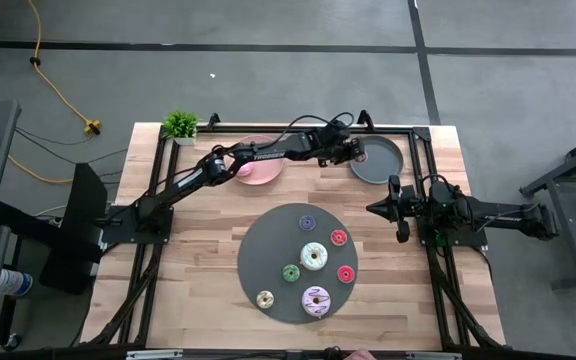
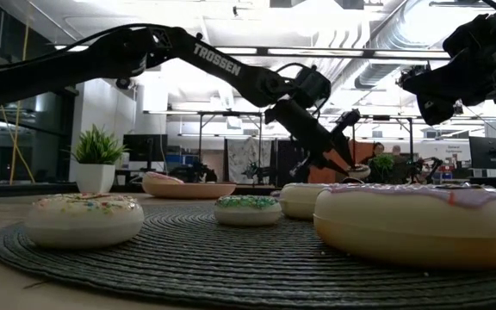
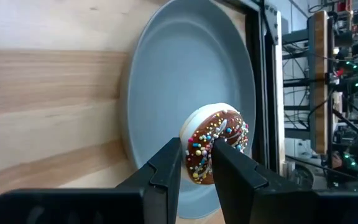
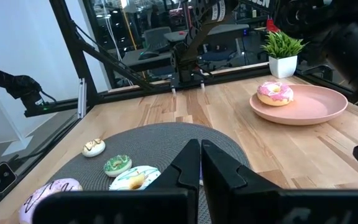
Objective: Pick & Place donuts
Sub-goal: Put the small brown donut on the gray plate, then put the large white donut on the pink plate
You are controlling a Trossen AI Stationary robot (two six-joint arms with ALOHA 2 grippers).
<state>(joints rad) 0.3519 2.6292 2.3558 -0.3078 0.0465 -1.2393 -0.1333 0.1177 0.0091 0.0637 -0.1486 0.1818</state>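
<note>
We see the left pincer (image 3: 197,163) clamped on a brown donut (image 3: 215,144) over the grey plate (image 1: 376,160), upper right of the high view; the right pincer (image 4: 200,163), fingers together, waits at right

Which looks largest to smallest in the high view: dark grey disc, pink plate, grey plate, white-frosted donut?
1. dark grey disc
2. grey plate and pink plate: they look alike, and the pink one is partly hidden
3. white-frosted donut
</note>
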